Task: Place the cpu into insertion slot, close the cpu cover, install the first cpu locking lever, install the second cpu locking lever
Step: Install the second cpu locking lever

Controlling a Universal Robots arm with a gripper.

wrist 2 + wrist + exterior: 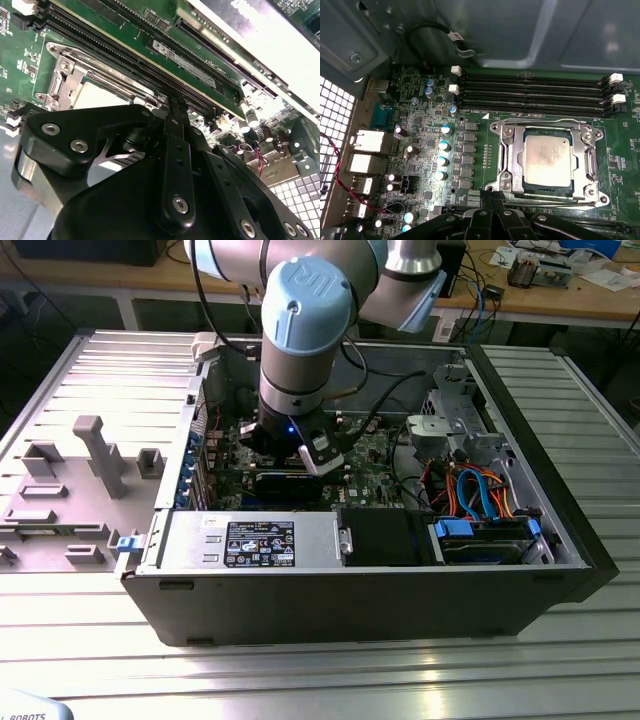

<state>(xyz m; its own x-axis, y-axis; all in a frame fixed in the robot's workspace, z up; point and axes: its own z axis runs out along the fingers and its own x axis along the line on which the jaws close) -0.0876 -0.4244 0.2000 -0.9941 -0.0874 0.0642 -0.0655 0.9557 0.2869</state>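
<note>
The cpu [548, 160] sits in the slot [547, 189] under the closed cover [510, 157], beside the memory slots [535, 95]. The gripper [492, 206] hovers just beside the socket, fingers [176, 125] together, holding nothing.

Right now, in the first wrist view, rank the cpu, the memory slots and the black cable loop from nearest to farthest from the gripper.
1. The cpu, seated in its socket just beyond the gripper.
2. The memory slots, past the socket.
3. The black cable loop, on the case wall, farthest.
</note>
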